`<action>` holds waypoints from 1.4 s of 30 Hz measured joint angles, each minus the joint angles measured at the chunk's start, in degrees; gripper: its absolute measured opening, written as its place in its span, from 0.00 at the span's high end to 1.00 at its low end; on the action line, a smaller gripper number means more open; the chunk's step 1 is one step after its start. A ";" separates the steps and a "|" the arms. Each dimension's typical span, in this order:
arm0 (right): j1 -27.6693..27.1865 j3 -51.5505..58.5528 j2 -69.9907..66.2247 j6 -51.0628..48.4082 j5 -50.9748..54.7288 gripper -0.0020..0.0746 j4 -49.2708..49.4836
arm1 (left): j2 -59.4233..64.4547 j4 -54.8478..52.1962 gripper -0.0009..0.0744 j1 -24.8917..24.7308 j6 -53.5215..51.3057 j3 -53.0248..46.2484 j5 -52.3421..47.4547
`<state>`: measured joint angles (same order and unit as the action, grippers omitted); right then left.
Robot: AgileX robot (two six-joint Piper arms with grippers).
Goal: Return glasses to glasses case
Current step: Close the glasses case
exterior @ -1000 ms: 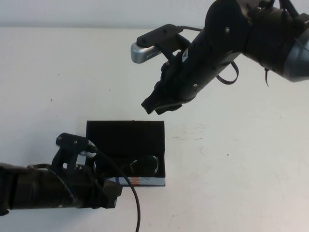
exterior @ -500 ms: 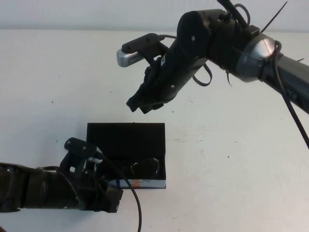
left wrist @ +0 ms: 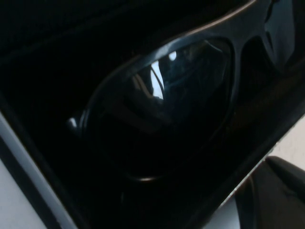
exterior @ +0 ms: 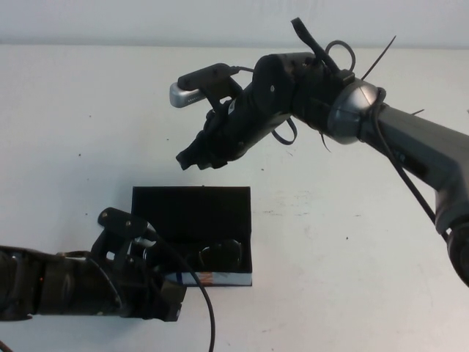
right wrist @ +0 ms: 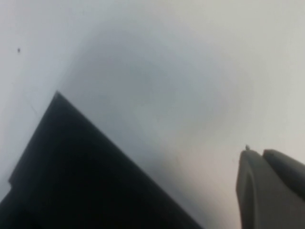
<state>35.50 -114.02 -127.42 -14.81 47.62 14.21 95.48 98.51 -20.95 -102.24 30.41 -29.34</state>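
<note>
The right gripper [exterior: 192,158] hangs above the table, just beyond the far edge of the raised flap, its jaws closed on nothing; the left gripper [exterior: 150,253] sits low at the near-left corner of the glasses case [exterior: 190,209], and whether its jaws are parted cannot be told. The glasses [exterior: 220,254] lie inside the case along its near wall, lenses up. Probable hazards: a closed right gripper pressing the flap off-centre could skid the case sideways; the left gripper, if not withdrawn, could be caught beneath the flap or drag the glasses out. The table [exterior: 352,242] is plain white, matte, faintly speckled; a pale wall [exterior: 88,18] runs behind it.
</note>
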 joint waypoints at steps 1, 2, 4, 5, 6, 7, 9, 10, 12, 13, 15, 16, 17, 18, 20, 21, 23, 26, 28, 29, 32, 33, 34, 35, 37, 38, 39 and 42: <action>0.00 -0.65 -0.46 0.00 -0.31 0.99 0.31 | 0.00 0.00 0.99 0.00 0.00 0.00 0.00; 0.00 -1.26 -1.00 0.00 -0.43 0.99 0.57 | 0.00 0.00 0.99 0.00 0.00 0.00 0.00; 0.00 -3.20 -2.32 0.00 0.33 0.99 0.93 | 0.00 0.00 0.99 0.00 -0.10 0.00 0.00; 0.00 -4.07 -2.96 0.00 1.09 0.99 1.11 | 0.00 0.00 0.99 0.00 -0.10 0.00 0.00; 0.00 -5.20 -3.79 0.00 1.92 0.99 1.20 | 0.00 0.00 0.99 0.00 -0.10 0.00 0.00; 0.00 -6.34 -4.65 0.00 2.75 0.99 1.20 | 0.00 0.00 0.99 0.00 -0.10 0.00 0.00; 0.00 -8.43 -6.25 0.00 4.21 0.99 1.20 | 0.00 0.00 0.99 0.00 -0.10 0.00 0.00; 0.00 -9.57 -7.10 0.00 4.76 0.99 1.20 | 0.00 0.00 0.99 0.00 -0.10 0.00 0.00; 0.00 -11.80 -8.62 0.00 6.09 0.99 1.20 | 0.00 0.00 0.99 0.00 -0.10 0.00 0.00; 0.00 -12.84 -9.30 0.00 6.84 0.99 1.20 | 0.00 0.00 0.99 0.00 -0.10 0.00 0.00; 0.00 -14.81 -10.32 0.00 9.31 0.99 1.20 | 0.00 0.00 0.99 0.00 -0.10 0.00 0.02; 0.00 -15.65 -10.68 0.00 10.64 0.99 1.20 | 0.00 0.00 0.99 0.00 -0.10 0.00 0.12; 0.00 -16.26 -10.89 0.00 11.78 0.99 1.20 | 0.00 0.00 0.99 0.00 -0.10 0.00 0.15; 0.00 -16.84 -11.14 0.00 13.02 0.99 1.20 | 0.00 0.00 0.99 0.00 -0.10 0.00 0.24; 0.00 -17.49 -11.15 0.00 15.31 0.99 1.20 | 0.00 0.00 0.99 0.00 -0.10 0.00 0.24; 0.00 -18.06 -11.25 0.00 16.25 0.99 1.20 | 0.00 0.00 0.99 0.00 -0.10 0.00 0.24; 0.00 -19.19 -11.25 0.00 18.00 0.99 1.20 | 0.00 0.11 0.99 0.00 -0.10 0.00 0.24; 0.00 -20.72 -11.25 0.04 20.82 0.99 1.20 | 0.00 0.11 0.99 0.00 -0.10 0.00 0.24; 0.00 -21.44 -11.25 0.04 22.11 0.99 1.20 | 0.00 0.11 0.99 0.00 -0.10 0.00 0.24; 0.00 -21.69 -11.25 0.04 22.43 0.99 1.20 | 0.00 0.11 0.99 0.00 -0.10 0.00 0.24; 0.00 -21.94 -11.25 0.04 22.89 0.99 1.20 | 0.00 0.11 0.99 0.00 -0.10 0.00 0.24; 0.00 -21.94 -11.25 0.13 22.86 0.99 1.20 | 0.00 0.11 0.99 0.00 -0.10 0.00 0.24; 0.00 -22.03 -11.25 0.13 22.96 0.99 1.20 | 0.00 0.11 0.99 0.00 -0.10 0.00 0.24; 0.00 -22.03 -11.25 0.13 22.96 0.99 1.20 | 0.00 0.20 0.99 0.00 -0.10 0.00 0.24; -0.07 -22.03 -11.25 0.13 22.98 0.99 1.25 | 0.00 0.20 0.99 0.00 -0.20 0.00 0.38; -0.07 -22.03 -11.25 0.13 22.98 0.99 1.58 | 0.00 0.22 0.99 0.00 -0.20 0.00 0.50; -0.07 -22.03 -11.25 0.13 22.98 0.99 1.90 | 0.00 0.32 0.99 0.00 -0.20 0.00 0.60; -0.07 -22.03 -11.25 0.13 22.98 0.99 2.76 | 0.00 0.32 0.99 0.00 -0.20 0.04 0.65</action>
<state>35.42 -136.05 -138.67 -14.68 70.60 16.96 95.48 98.83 -20.95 -102.44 30.45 -28.70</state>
